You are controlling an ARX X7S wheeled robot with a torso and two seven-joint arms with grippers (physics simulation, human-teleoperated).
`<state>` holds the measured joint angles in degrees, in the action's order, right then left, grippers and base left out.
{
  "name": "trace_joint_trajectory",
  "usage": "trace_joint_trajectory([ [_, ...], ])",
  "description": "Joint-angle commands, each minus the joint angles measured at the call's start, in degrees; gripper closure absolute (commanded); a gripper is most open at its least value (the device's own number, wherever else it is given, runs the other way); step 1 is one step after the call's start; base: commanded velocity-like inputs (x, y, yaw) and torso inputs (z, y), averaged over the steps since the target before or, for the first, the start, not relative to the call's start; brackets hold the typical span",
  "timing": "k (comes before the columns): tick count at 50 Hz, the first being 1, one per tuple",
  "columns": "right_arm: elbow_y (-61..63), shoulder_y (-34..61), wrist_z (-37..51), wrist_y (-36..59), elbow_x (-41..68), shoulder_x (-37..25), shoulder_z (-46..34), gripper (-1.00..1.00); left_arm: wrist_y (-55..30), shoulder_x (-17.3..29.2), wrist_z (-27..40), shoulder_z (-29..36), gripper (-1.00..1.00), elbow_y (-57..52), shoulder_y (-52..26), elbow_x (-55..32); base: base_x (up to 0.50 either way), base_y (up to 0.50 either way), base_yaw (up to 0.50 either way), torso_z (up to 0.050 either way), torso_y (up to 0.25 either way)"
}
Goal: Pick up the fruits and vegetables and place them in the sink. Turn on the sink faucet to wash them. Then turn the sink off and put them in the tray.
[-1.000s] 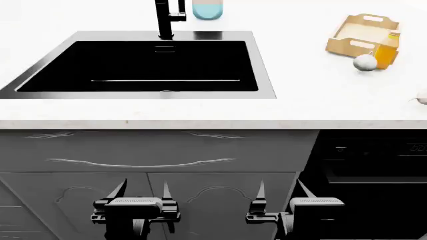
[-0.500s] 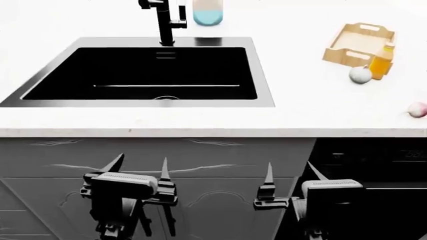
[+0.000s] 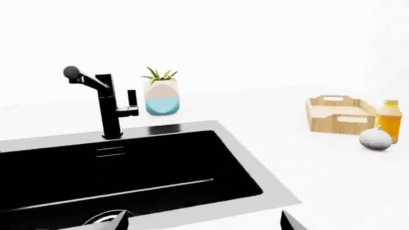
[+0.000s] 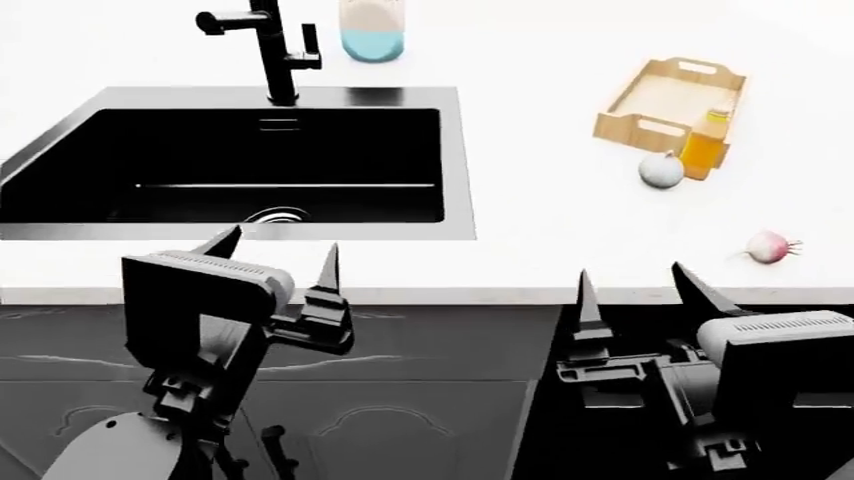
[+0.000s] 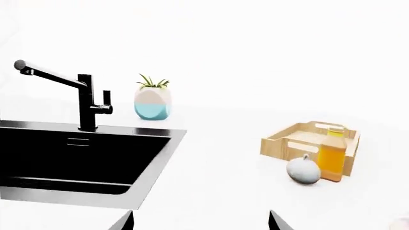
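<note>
The pink-red radish [image 4: 766, 246] lies on the white counter at the right, near the front edge. The whitish garlic bulb [image 4: 661, 170] sits beside the wooden tray [image 4: 638, 125]; it also shows in the left wrist view [image 3: 375, 139] and the right wrist view [image 5: 303, 170]. The black sink [image 4: 40, 160] with its drain [image 4: 278, 215] is at the left, and the black faucet [image 4: 274, 55] stands behind it. My left gripper [image 4: 274, 257] is open at the counter's front edge by the sink. My right gripper [image 4: 638, 285] is open at the edge, left of the radish.
An orange bottle with a yellow cap [image 4: 707, 143] stands against the tray's near corner, next to the garlic. A white-and-blue plant pot [image 4: 372, 30] stands behind the sink, right of the faucet. Dark cabinet fronts [image 4: 441, 370] run below the counter.
Both grippers have risen from in front of the cabinet doors up to the counter's front edge. The head view has shifted, so the sink and the tray now sit further left.
</note>
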<state>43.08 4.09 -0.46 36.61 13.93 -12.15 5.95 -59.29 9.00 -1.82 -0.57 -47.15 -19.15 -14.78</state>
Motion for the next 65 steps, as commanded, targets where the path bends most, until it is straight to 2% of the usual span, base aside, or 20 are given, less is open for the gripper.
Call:
trace_joint_trajectory([
  [1,8.0,0.65,-1.85,7.91,6.16,-3.53,4.98,-1.0,-13.2,0.97,-0.04,1.13,-1.0,-5.94,-8.3,-3.79,0.24,-0.44,0.0,0.05,0.0],
  [15,13.68,2.53,-3.84,15.02,12.52,-8.82,11.67,-1.0,-25.64,-0.12,-0.4,1.46,-1.0,-11.16,-17.16,-8.71,0.24,-0.44,0.0,0.05,0.0],
  [26,15.49,6.44,-4.42,22.36,21.0,-11.97,17.39,-1.0,-30.51,-1.15,1.13,1.19,-1.0,-11.87,-21.67,-13.29,0.28,-0.42,0.0,0.05,0.0],
  [29,16.35,8.33,-3.82,26.55,25.0,-13.52,19.14,-1.0,-30.64,-0.03,5.13,-0.15,-1.0,-10.89,-22.78,-19.71,0.28,-0.42,0.0,0.05,0.0],
  [35,16.54,8.87,-2.33,29.22,31.52,-17.17,21.93,-1.0,-30.54,3.57,22.17,-3.0,-1.0,-7.2,-26.67,-43.25,0.28,-0.41,0.0,0.05,0.0],
  [39,16.68,8.8,-0.08,30.12,37.02,-19.5,24.24,-1.0,-30.03,4.25,27.03,-3.21,-1.0,-5.68,-28.06,-49.29,0.28,-0.41,0.0,0.05,0.0],
  [46,16.63,6.29,3.12,27.73,43.61,-22.96,26.63,-1.0,-29.42,4.86,31.03,-3.14,-1.0,-4.75,-28.72,-54.37,0.28,-0.41,0.0,0.05,0.0],
  [57,16.67,1.64,6.03,21.29,48.88,-28.25,26.52,-1.0,-28.68,6.14,35.25,-0.97,-1.0,-3.57,-29.51,-57.92,0.28,-0.41,0.0,0.048,0.0],
  [62,16.79,-1.21,7.6,16.21,49.04,-31.14,24.75,-1.0,-28.79,5.75,38.67,-1.37,-1.0,0.7,-29.31,-61.09,0.13,-0.16,0.0,0.005,0.0],
  [65,16.83,-3.85,7.88,11.89,46.15,-33.16,21.57,-1.0,-26.48,6.67,34.54,3.52,-1.0,4.56,-29.9,-56.36,0.0,0.0,0.0,0.0,0.0],
])
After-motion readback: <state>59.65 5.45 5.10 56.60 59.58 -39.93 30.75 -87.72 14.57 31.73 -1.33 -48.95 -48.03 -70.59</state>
